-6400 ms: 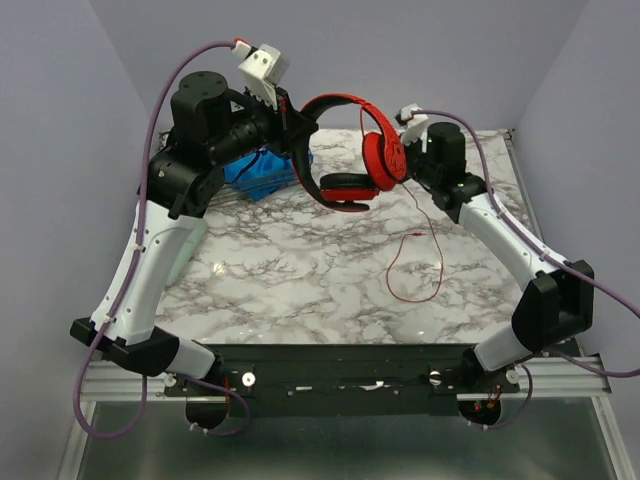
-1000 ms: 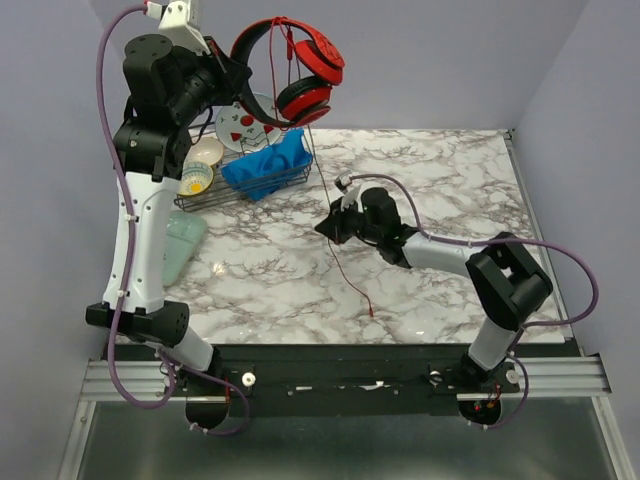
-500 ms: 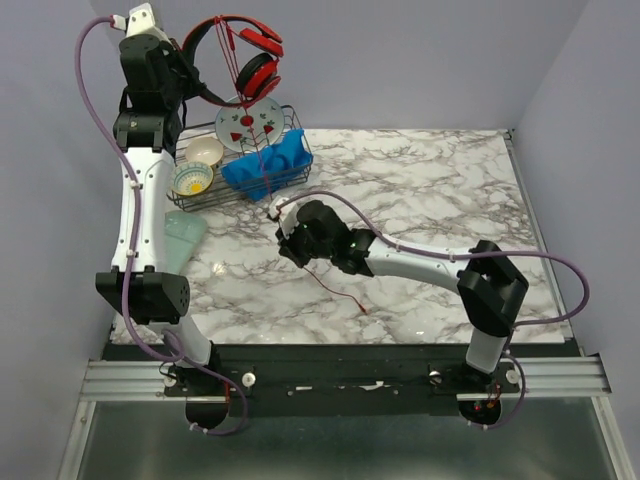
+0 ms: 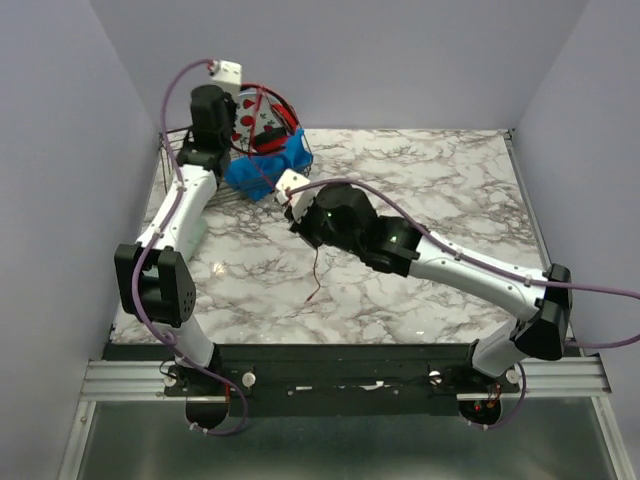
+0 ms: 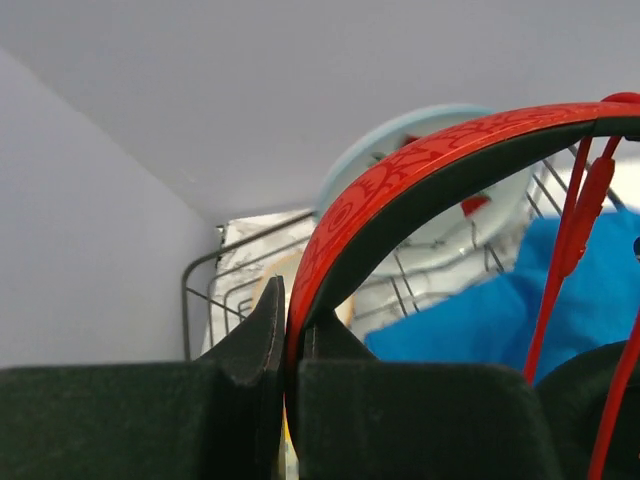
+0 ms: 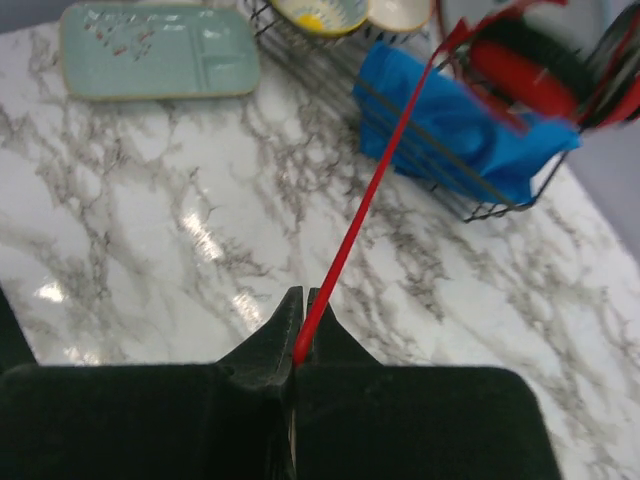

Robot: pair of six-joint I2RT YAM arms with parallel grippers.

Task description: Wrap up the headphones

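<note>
My left gripper (image 4: 238, 118) is shut on the headband of the red headphones (image 4: 280, 118), holding them low over the wire rack at the back left. In the left wrist view the red, black-lined headband (image 5: 420, 160) runs out from between my shut jaws (image 5: 290, 310). My right gripper (image 4: 296, 198) is shut on the thin red cable (image 6: 370, 190), which runs taut up to the ear cups (image 6: 530, 75). The cable's loose end (image 4: 315, 275) hangs down to the marble table.
A wire rack (image 6: 420, 170) at the back left holds a blue cloth (image 4: 270, 170), a spotted plate (image 4: 247, 125) and two bowls (image 6: 320, 12). A pale green tray (image 6: 155, 50) lies on the table (image 4: 430, 190) beside the rack.
My left arm has swung down from high up, bringing the headphones to the rack. My right gripper has moved a little back towards the rack, still on the cable.
</note>
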